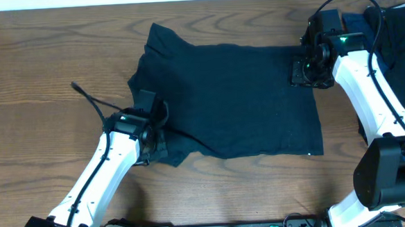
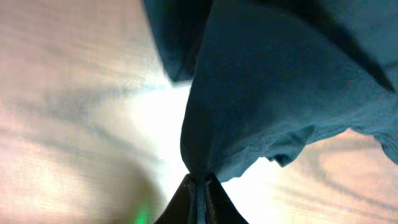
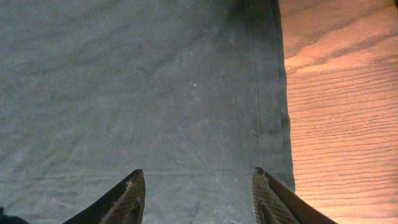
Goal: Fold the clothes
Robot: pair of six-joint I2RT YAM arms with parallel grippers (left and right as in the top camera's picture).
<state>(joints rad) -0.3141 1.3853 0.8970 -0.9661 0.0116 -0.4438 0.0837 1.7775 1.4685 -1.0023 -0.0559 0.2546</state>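
Observation:
A dark navy T-shirt (image 1: 236, 101) lies spread on the wooden table in the overhead view, collar end to the left, hem to the right. My left gripper (image 1: 154, 140) is shut on the shirt's near-left sleeve; in the left wrist view the fabric (image 2: 280, 93) bunches up out of the closed jaws (image 2: 200, 183), lifted off the table. My right gripper (image 1: 304, 73) hovers over the shirt's far-right hem corner; in the right wrist view its fingers (image 3: 198, 186) are partly open above the flat cloth (image 3: 137, 93), near the hem edge.
More dark garments (image 1: 396, 34) lie piled at the table's far right, behind the right arm. Bare wooden tabletop (image 1: 34, 87) lies to the left and in front of the shirt. A black cable (image 1: 91, 102) runs from the left arm.

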